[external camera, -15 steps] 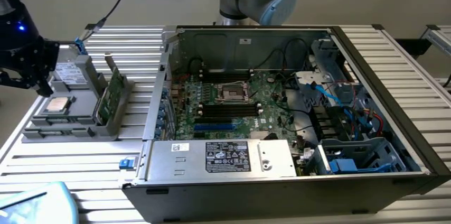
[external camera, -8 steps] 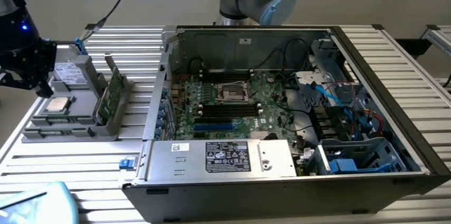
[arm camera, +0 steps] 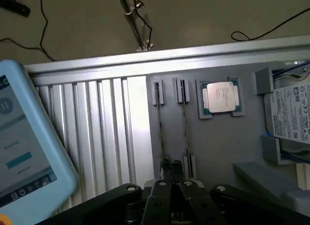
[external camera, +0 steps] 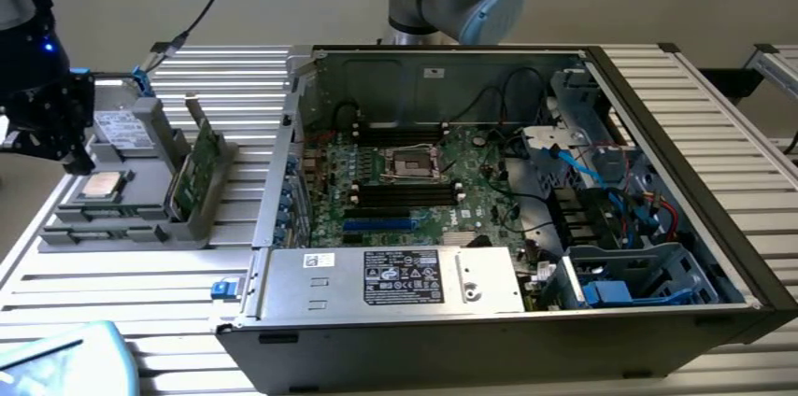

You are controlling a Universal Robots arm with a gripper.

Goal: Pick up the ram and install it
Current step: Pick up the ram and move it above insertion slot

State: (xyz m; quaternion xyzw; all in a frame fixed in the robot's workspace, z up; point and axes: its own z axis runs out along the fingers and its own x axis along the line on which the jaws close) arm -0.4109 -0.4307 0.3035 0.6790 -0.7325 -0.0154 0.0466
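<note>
Your end effector was clenched on nothing near the ram; lowered like that, it could have struck the stick's upper edge and cracked it.

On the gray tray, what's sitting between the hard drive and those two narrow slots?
The square silver processor, seated in the gray tray between the narrow slots and the hard drive, as the wrist view shows.
</note>
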